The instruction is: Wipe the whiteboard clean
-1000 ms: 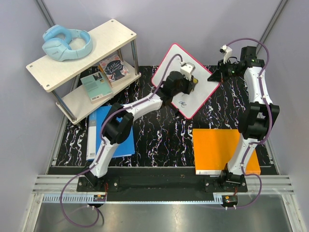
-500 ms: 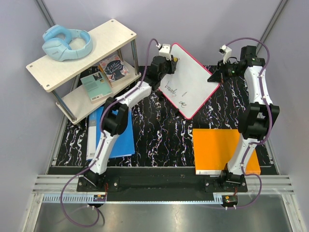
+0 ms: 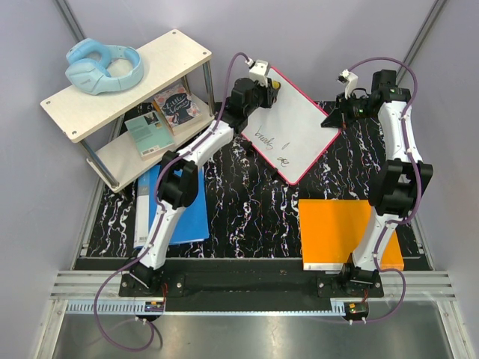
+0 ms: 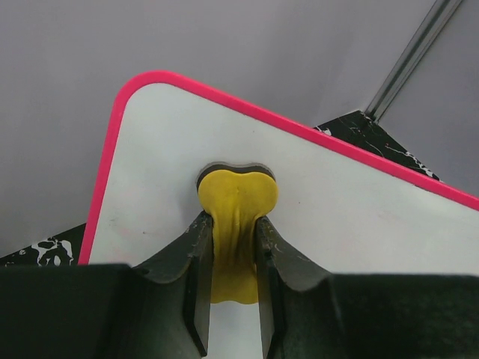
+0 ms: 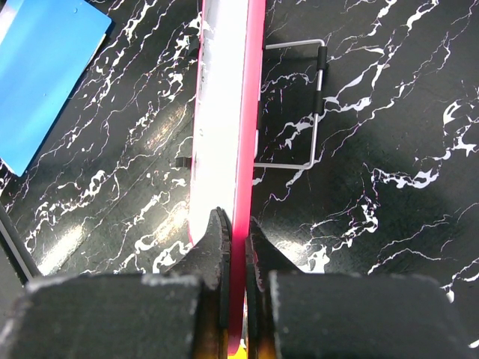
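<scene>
the left fingers (image 4: 199,241) are narrowed onto a soft yellow eraser (image 4: 238,193), squeezing its stem so that the rounded head bulges out past the tips. that head sits at the white face of the whiteboard (image 3: 303,123), just inside the board's 12 o'clock corner, where the red-pink frame curves round. whether it presses on the face or hangs just off it, i cannot tell.

the right fingers (image 5: 221,238) are nipped tight on the red-pink frame, one finger on each side, at the board's 3 o'clock corner as the top view shows it.

the whiteboard stands turned like a diamond at the table's (image 3: 247,202) 12 o'clock, tilted and not flat; behind it the right wrist view shows a thin wire stand (image 5: 318,97). black handwriting (image 3: 273,148) runs along the board's 7 o'clock side.

further out on the black marbled table, an orange board (image 3: 337,224) lies flat at 4 o'clock and a blue folder (image 3: 196,224) at 8 o'clock, partly under the left arm. at 10 o'clock stands a two-level shelf (image 3: 168,54), with pale blue headphones (image 3: 103,66) on its top level and books (image 3: 153,131) on the lower level.
</scene>
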Robot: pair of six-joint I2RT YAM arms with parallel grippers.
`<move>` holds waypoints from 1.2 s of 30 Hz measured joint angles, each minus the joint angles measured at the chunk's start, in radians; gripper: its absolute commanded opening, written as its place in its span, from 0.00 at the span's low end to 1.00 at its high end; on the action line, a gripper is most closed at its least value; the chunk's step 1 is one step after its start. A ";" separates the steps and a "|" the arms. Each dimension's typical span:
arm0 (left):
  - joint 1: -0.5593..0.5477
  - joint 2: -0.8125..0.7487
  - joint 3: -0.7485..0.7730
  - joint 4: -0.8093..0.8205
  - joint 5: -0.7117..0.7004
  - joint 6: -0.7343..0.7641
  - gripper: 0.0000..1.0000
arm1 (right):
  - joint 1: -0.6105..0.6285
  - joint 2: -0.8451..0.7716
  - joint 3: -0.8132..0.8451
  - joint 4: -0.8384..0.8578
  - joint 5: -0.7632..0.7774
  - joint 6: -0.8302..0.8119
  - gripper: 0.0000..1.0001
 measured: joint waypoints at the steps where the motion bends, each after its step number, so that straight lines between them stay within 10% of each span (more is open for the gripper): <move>1: 0.000 0.000 0.003 -0.008 0.000 0.003 0.00 | 0.000 0.000 0.000 0.000 0.000 -0.001 0.00; 15: 0.001 -0.087 -0.261 0.051 -0.014 -0.130 0.00 | 0.002 0.004 0.004 0.005 0.016 0.000 0.00; 36: 0.020 -0.214 -0.923 0.544 -0.090 -1.041 0.00 | 0.005 0.002 0.004 0.003 -0.011 -0.010 0.00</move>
